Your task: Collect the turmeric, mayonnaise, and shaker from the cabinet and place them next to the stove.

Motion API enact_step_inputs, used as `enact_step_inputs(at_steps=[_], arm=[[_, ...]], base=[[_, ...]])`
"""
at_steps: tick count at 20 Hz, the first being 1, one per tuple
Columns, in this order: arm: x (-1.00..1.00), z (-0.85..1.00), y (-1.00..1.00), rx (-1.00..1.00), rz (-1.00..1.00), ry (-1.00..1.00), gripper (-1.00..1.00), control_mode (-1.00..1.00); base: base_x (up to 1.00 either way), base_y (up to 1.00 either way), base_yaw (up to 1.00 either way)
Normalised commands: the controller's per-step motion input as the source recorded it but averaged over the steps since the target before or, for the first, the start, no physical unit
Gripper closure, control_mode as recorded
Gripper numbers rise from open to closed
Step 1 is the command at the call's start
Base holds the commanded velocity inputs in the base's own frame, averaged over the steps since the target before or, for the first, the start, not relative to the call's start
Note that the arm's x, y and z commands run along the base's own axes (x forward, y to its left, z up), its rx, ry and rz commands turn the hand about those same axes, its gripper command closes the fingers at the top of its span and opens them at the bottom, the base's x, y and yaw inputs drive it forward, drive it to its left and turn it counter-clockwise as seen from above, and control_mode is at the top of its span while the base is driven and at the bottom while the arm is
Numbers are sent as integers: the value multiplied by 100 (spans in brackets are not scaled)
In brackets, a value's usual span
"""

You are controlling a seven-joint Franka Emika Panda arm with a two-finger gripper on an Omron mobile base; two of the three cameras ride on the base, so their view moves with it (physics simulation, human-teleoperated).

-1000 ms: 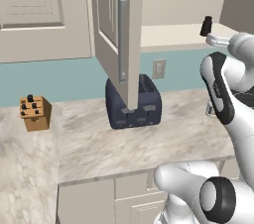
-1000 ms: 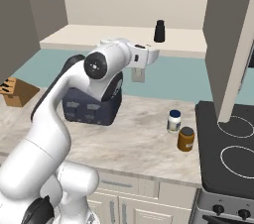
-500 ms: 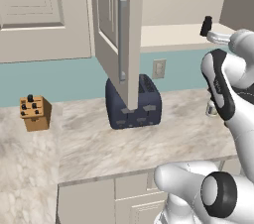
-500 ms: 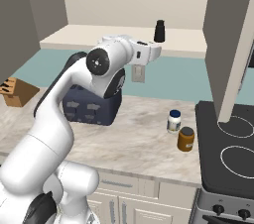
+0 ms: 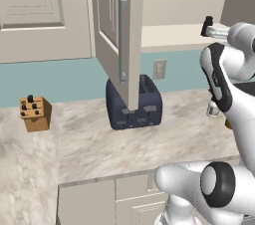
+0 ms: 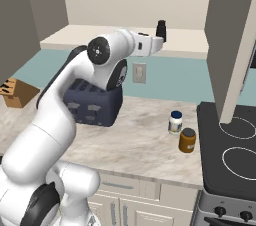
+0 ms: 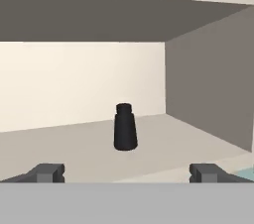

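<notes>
From my remote seat, the shaker (image 7: 124, 127) stands alone on the cabinet (image 6: 125, 35) shelf, ahead of my tool (image 7: 126, 172), whose tips sit wide apart at the shelf's edge. Below on the worktop (image 6: 145, 140), the mayonnaise (image 6: 175, 122) and turmeric (image 6: 187, 140) stand just beside each other, left of the stove (image 6: 230, 152). The toaster (image 5: 133, 102) sits under the open cabinet door (image 5: 117, 30), with the knife block (image 5: 35, 113) well to its left.

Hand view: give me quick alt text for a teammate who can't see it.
A small black shaker stands upright on the cream shelf of the open cabinet, straight ahead of the open gripper and not yet between its fingertips. The cabinet's grey side wall rises beside it.
</notes>
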Motion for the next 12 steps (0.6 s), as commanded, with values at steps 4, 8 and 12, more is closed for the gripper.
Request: enact_step_inputs(at_steps=[4,8,12], arm=[[25,12,0,-7,0,10,-100,-100],[27,7,-1,-1,0,8,-100,-100],[31,0,-1,0,0,4,-100,-100]], base=[[0,0,0],[0,0,0],[0,0,0]])
